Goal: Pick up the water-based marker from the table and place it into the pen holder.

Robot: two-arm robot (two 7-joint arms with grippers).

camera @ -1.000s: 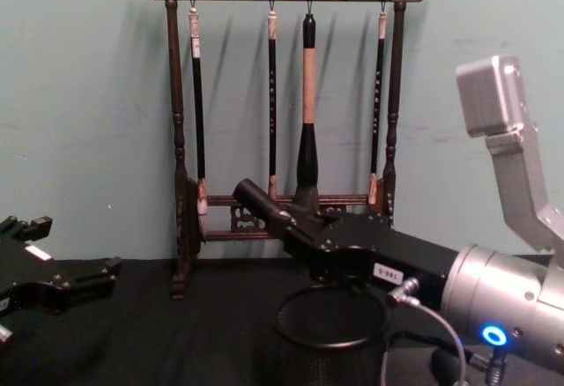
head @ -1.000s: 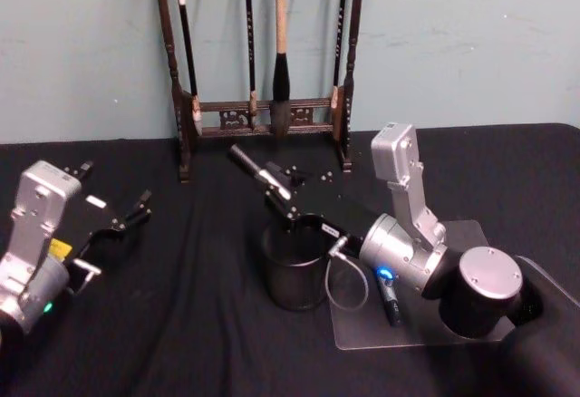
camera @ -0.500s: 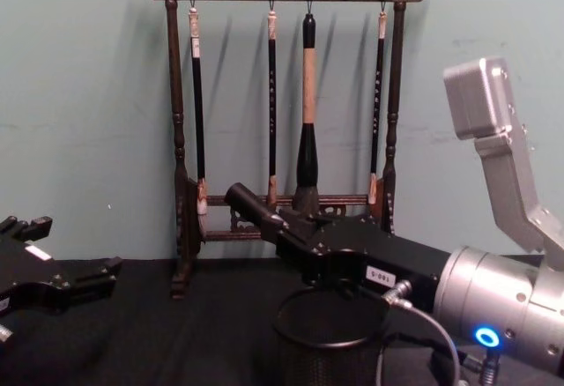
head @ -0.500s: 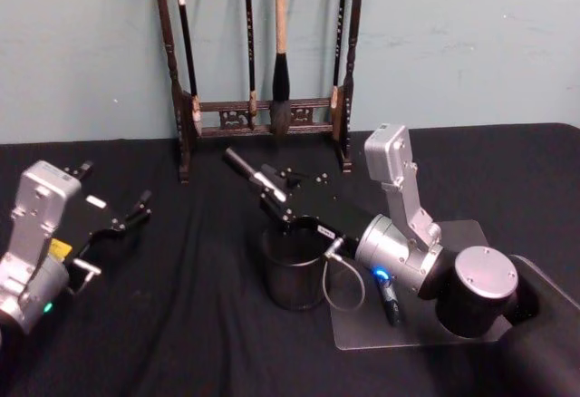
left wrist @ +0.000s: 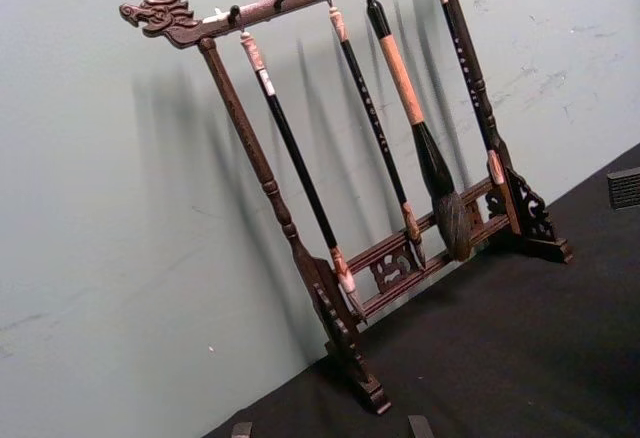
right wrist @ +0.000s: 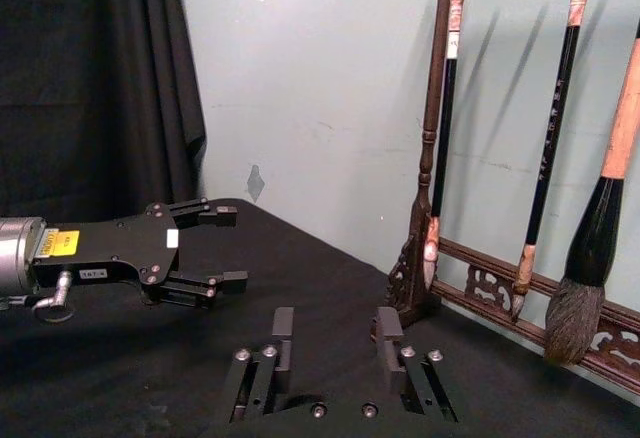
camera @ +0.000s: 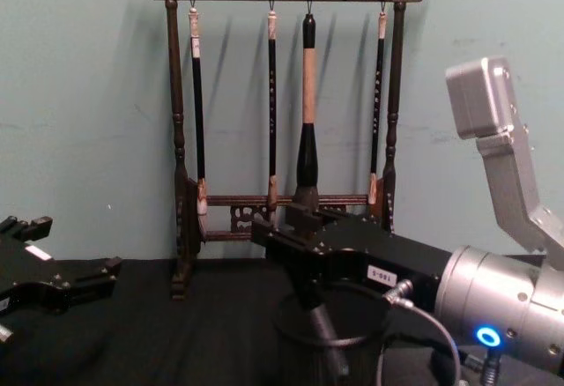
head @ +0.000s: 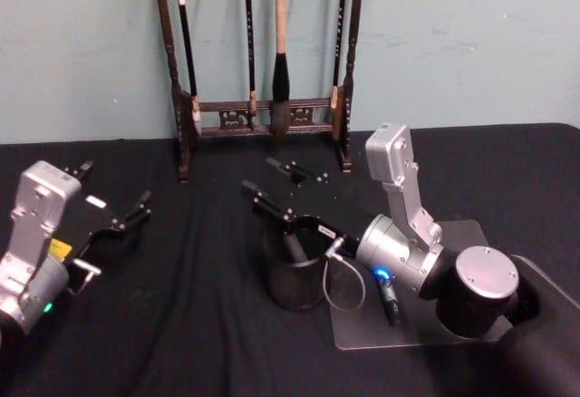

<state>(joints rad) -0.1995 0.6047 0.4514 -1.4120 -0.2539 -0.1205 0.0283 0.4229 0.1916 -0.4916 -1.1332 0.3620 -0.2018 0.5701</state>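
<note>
The water-based marker (head: 294, 245) is a dark stick leaning inside the pen holder (head: 294, 286), a black mesh cup on the black table (head: 181, 324). In the chest view the marker (camera: 324, 337) slants down behind the pen holder's mesh (camera: 295, 360). My right gripper (head: 265, 178) hovers just above and behind the cup, open, with nothing between its fingers (right wrist: 283, 326). It appears low in the chest view as the right gripper (camera: 282, 227). My left gripper (head: 113, 188) rests open far to the left, also seen as the left gripper (right wrist: 212, 248).
A tall dark wooden rack (head: 263, 62) hung with brushes stands against the back wall behind the cup. A clear plate (head: 362, 329) lies on the cloth under my right arm. Bare black cloth stretches between the two arms.
The right gripper has opened and let go of the marker, which dropped from its fingers into the pen holder. The left arm has not moved.
</note>
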